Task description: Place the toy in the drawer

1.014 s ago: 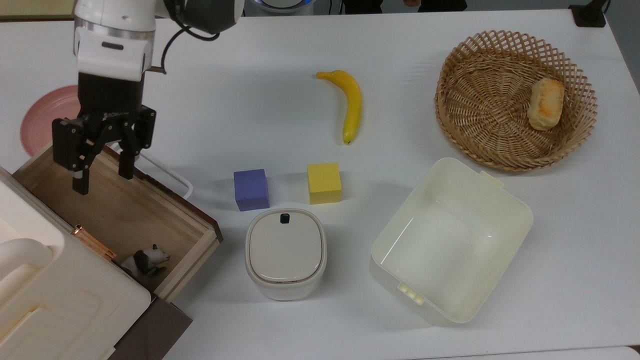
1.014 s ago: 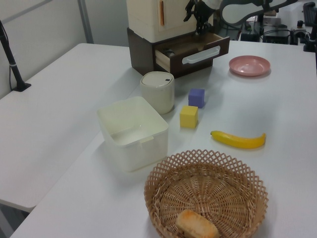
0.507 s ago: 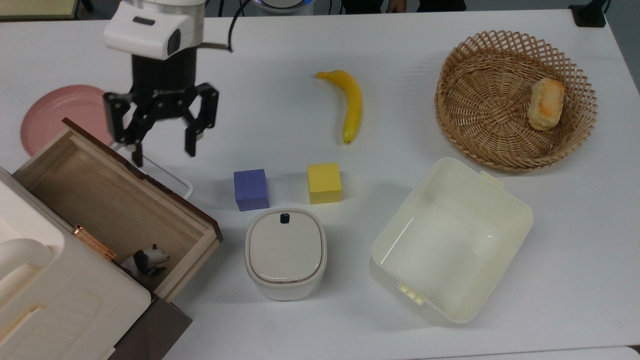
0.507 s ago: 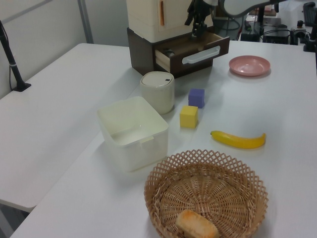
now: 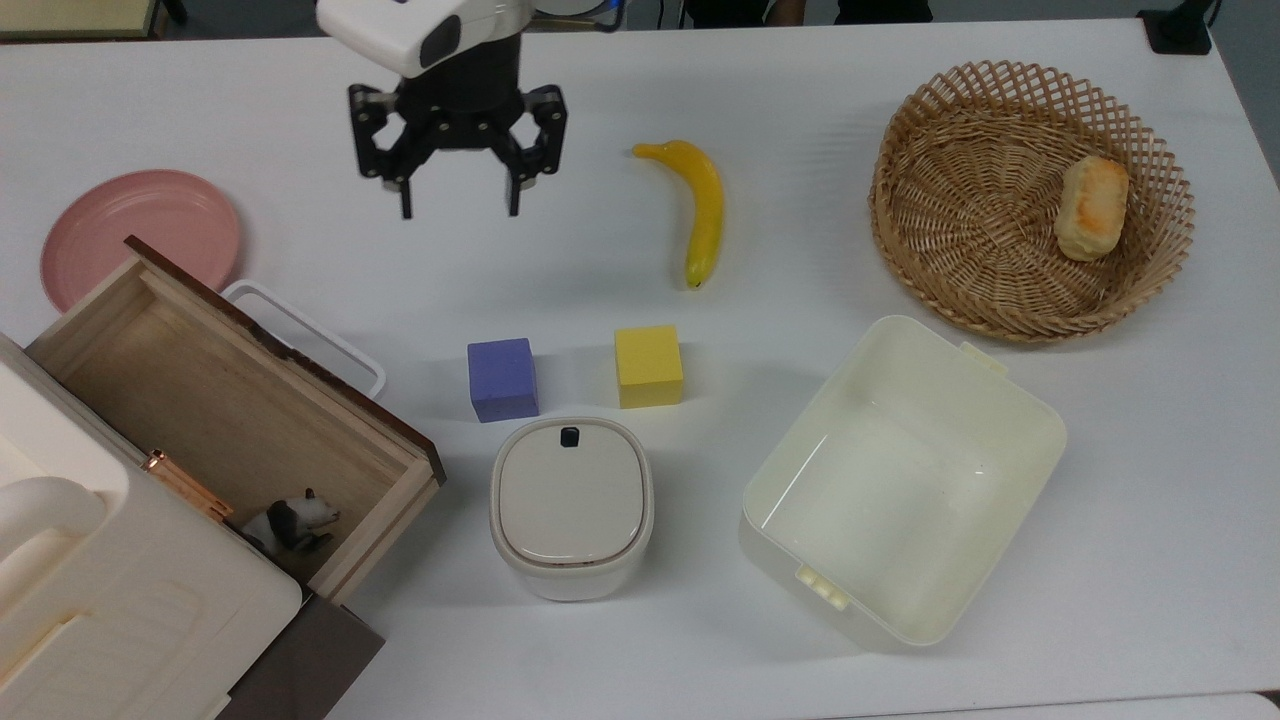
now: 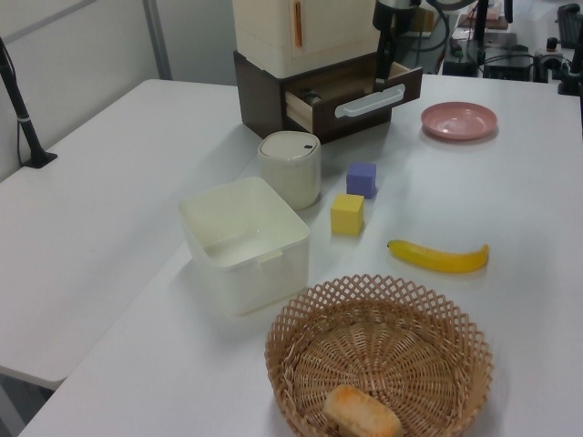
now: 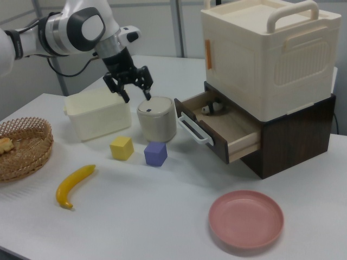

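Top view: toy (image 5: 292, 521) lies inside the open drawer (image 5: 120, 330), near corner by the cabinet. You'll find the jaws (image 5: 457, 212) spread apart and empty, well away between the plate and the banana, above bare worktop (image 5: 560, 270).

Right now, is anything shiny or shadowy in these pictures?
In the top view, the cream bin shows thin bright glints on its inner wall, and soft shadows lie beside the purple cube and yellow cube. In the right view, the toy sits in the drawer's shade.
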{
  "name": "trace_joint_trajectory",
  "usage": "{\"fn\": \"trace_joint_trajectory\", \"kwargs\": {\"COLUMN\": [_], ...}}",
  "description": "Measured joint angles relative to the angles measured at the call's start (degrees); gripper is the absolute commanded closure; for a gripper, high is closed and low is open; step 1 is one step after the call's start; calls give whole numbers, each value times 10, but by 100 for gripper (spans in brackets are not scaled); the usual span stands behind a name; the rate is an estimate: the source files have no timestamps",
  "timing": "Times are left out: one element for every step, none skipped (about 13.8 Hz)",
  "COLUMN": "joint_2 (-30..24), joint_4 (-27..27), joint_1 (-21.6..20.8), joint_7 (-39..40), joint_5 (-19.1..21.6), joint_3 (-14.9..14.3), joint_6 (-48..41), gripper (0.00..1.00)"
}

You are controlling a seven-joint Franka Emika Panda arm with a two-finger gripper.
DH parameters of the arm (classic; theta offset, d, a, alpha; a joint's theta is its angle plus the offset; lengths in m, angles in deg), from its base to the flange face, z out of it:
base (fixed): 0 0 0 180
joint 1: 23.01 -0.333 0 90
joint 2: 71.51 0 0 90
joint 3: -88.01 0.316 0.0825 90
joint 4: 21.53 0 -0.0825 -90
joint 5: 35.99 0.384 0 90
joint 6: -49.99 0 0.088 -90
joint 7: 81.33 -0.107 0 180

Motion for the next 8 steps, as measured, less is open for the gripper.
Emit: {"fn": "trace_joint_trajectory", "kwargs": {"joint_2": [-1, -2, -3, -5, -10, -15, -25, -32], "joint_4": [0, 0, 0, -1, -1, -1, -1, -1], "joint_1": [-3, -4, -4, -3, -3, -2, -1, 0], "joint_7": [-19, -30, -35, -39, -40, -42, -46, -47], "joint_5": [7, 15, 22, 27, 30, 38, 59, 71], "joint_3": [0, 0, 0, 0, 0, 0, -1, -2], "joint_6": [-20, -37, -54, -80, -107, -121, -133, -138], "gripper": [0, 0, 0, 0, 0, 0, 0, 0]}}
